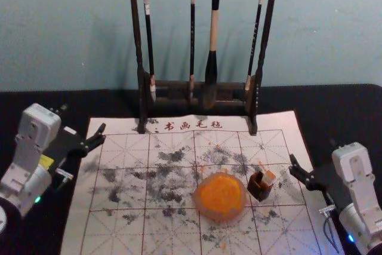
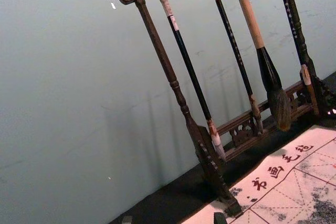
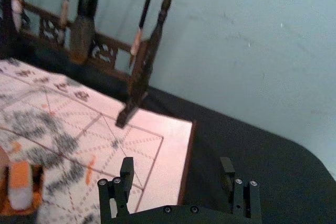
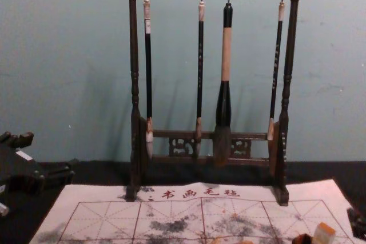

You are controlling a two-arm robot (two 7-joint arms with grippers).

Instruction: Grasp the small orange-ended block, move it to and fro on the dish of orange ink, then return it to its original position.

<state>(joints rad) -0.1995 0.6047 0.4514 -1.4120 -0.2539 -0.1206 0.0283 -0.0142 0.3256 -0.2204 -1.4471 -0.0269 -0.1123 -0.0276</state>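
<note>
The orange-ended block (image 1: 268, 178) leans in a small dark brown holder (image 1: 259, 190), just right of the dish of orange ink (image 1: 220, 196). In the right wrist view the block (image 3: 20, 186) shows an orange face and a pale part. The chest view has the block (image 4: 324, 233) tilted at the lower right. My right gripper (image 1: 313, 150) is open beyond the mat's right edge, to the right of the block and apart from it; its fingers (image 3: 177, 165) hold nothing. My left gripper (image 1: 83, 119) stays at the far left, open and empty, with its fingertips (image 2: 173, 218) spread.
A wooden rack (image 1: 258, 94) with several hanging brushes stands at the mat's far edge, before the wall. The ink-stained white mat (image 1: 119, 177) lies on a black tabletop (image 1: 54, 207).
</note>
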